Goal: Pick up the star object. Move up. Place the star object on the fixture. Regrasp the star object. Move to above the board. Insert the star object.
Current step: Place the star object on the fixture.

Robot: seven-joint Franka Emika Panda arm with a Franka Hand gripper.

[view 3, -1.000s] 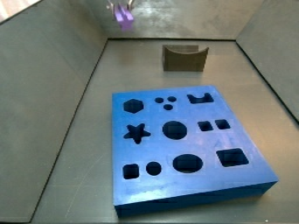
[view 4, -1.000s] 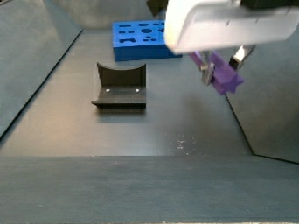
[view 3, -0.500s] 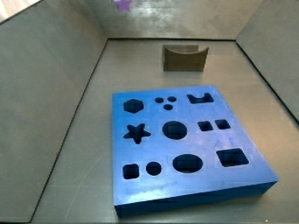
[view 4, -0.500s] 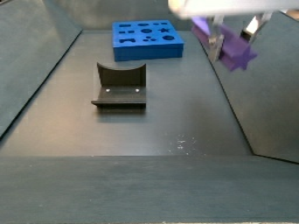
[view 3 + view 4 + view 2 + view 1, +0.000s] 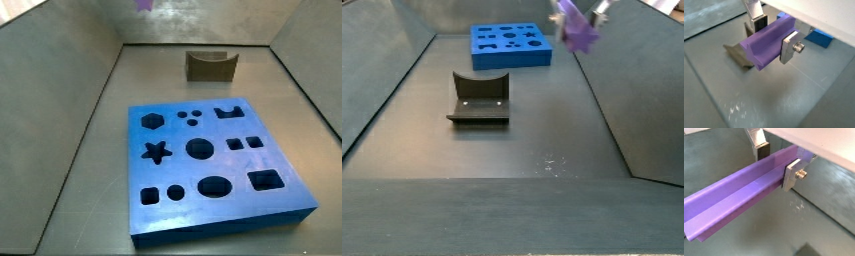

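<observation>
The star object [image 5: 741, 190] is up in the air, gripped across its width by the gripper [image 5: 776, 162], whose two flat silver fingers [image 5: 793, 173] press against opposite sides of the light-purple bar. In both wrist views the bar runs out well past the fingers on one side, and its ridged, star-profile end [image 5: 759, 50] faces the camera in a wrist view. In a side view only the lower tip of the star object [image 5: 580, 30] and a bit of the gripper [image 5: 587, 12] show at the upper edge of the picture, high above the floor and to the right of the board [image 5: 510, 45]. In a side view just a small purple patch of it [image 5: 143, 5] is seen at the very top edge, beyond the far wall line.

The fixture [image 5: 480, 100] stands on the dark floor [image 5: 502, 170] with nothing in its notch, apart from the board and nearer the camera in that view. In a side view the fixture [image 5: 210, 66] sits near the back wall, behind the board [image 5: 214, 170]. The board lies flat, its star, hexagon, round and square cut-outs all unfilled. In a wrist view a corner of the board [image 5: 819, 37] and the fixture [image 5: 740, 55] lie far beneath the held bar
</observation>
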